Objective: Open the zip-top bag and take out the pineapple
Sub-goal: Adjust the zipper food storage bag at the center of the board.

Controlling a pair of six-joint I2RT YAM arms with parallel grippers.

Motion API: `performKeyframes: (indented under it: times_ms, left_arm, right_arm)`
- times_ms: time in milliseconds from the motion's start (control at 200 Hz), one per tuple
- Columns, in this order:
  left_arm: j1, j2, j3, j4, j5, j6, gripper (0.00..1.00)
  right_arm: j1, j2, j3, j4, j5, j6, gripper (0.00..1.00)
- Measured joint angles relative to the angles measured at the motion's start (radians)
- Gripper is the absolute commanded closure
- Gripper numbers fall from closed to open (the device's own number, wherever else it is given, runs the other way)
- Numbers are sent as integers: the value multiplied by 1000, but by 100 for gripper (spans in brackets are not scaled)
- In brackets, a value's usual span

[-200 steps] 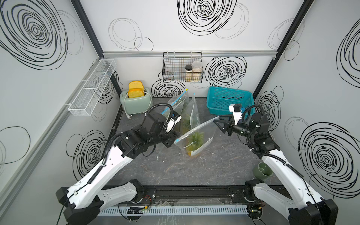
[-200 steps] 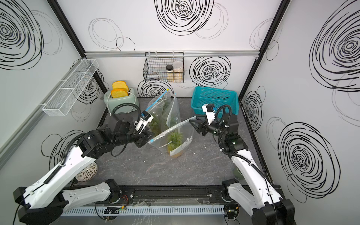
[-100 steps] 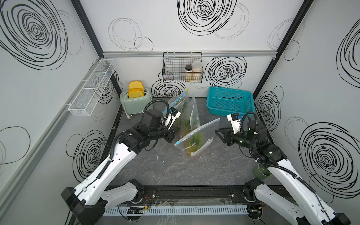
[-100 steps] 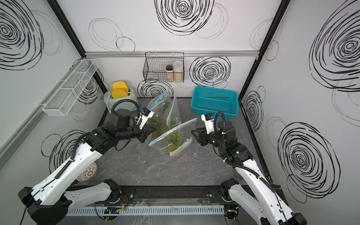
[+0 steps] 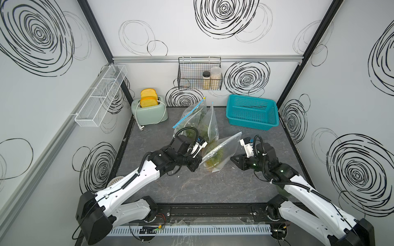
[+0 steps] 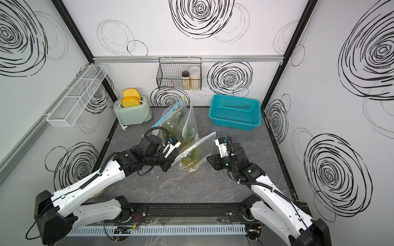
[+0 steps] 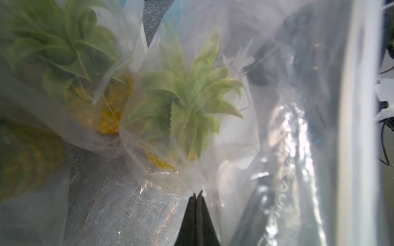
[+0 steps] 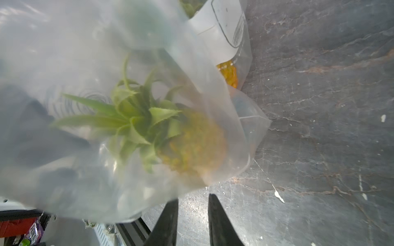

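Right pincer off the bag, left pincer clamped on it.

In both top views my right pincer (image 5: 233, 159) has dropped back from the raised corner of the clear zip-top bag (image 5: 226, 144), and the left pincer (image 5: 197, 165) has closed on its low edge. The yellow, green-crowned pineapple (image 5: 214, 158) inside slants up from the grey stone-look table (image 5: 191, 187), crown toward the far right. Left wrist: tips pressed together on film. Right wrist: jaws apart and empty, bag beside them.

Clear bag (image 5: 229, 142); yellow, green-topped pineapple (image 8: 191, 142); teal basket (image 5: 252, 125); mint toaster (image 5: 149, 116); dark grey veined tabletop (image 5: 213, 187); white walls (image 5: 191, 53) with black swirls.
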Motion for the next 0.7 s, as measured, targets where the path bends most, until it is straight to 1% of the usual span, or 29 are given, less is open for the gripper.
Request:
performKeyframes:
  times_ms: [185,300,440,605,650,700]
  left_arm:
    - [-54,5,-36,94,-14,-55,100]
    - [-127,21,-39,144,-40,-92,100]
    - [-200,40,-49,203,-63,-140,100]
    - [-259,55,-55,251,-94,-191,100]
    - [-272,56,-55,261,-106,-200,100]
    - [-285,56,-55,262,-124,-208,98]
  right_arm:
    - [-2,124,-3,161,-24,24,72]
    - [-13,230,24,234,-66,28,71]
    - [-30,353,91,274,-136,26,70]
    - [-51,435,163,296,-196,15,63]
    - [-60,441,179,294,-201,6,59]
    - [-72,441,195,289,-203,-2,54]
